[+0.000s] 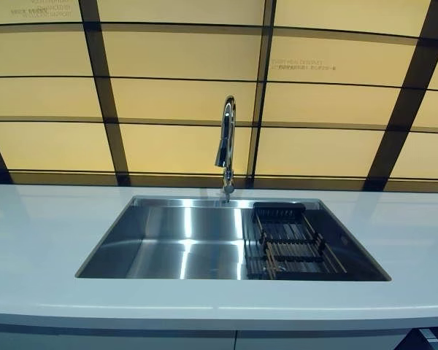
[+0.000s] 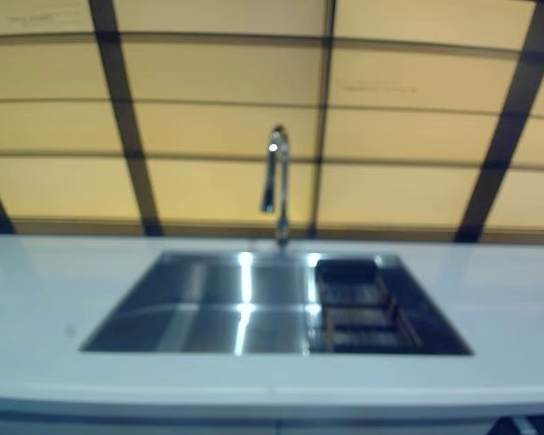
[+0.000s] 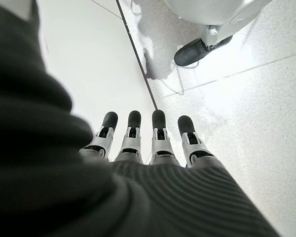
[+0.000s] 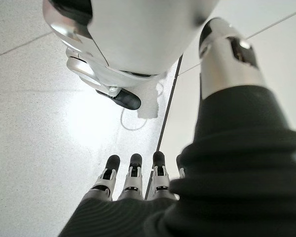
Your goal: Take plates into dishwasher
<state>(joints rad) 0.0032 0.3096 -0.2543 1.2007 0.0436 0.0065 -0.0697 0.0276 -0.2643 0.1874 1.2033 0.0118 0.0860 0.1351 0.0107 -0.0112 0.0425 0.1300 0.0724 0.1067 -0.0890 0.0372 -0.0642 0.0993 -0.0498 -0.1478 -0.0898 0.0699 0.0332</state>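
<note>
No plate and no dishwasher shows in any view. A steel sink (image 1: 168, 240) is set into a white counter (image 1: 36, 248) straight ahead, with a dark rack (image 1: 288, 244) in its right part. My left hand (image 3: 143, 143) hangs down at my side, fingers straight, holding nothing, above the pale floor. My right hand (image 4: 133, 180) hangs down the same way, fingers straight and empty. Neither hand shows in the eye views.
A chrome tap (image 1: 226, 146) stands behind the sink. A yellow panelled wall (image 1: 182, 95) with dark strips rises behind the counter. White cabinet fronts (image 1: 109, 341) run under the counter edge. A white cabinet face (image 3: 89, 54) stands beside my left hand.
</note>
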